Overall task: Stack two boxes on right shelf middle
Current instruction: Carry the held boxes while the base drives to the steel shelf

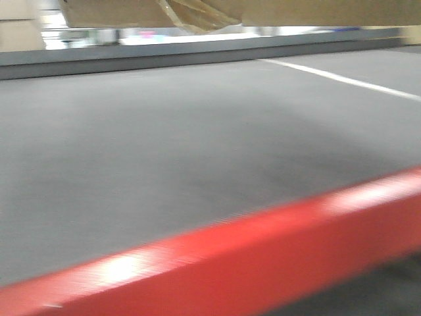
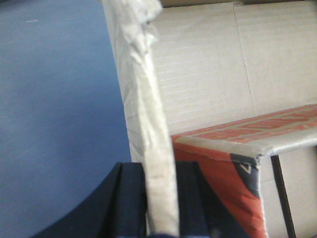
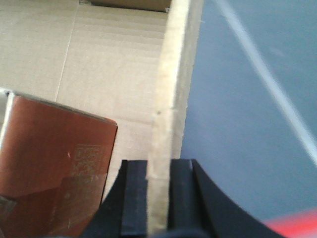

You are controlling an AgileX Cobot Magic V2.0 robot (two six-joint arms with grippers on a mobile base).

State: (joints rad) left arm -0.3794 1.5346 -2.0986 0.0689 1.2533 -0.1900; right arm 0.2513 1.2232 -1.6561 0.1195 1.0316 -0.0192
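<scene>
A plain brown cardboard box hangs at the top edge of the front view, above the table, with a crumpled yellowish tape scrap on it. My left gripper is shut on one thin side wall of the box. My right gripper is shut on the opposite wall. Both wrist views look down on the box's pale brown inner face. The right shelf middle is out of view.
A cardboard box with red print lies against the held box's inner face. Below is a grey-topped table with a red front frame and a white line across its far right.
</scene>
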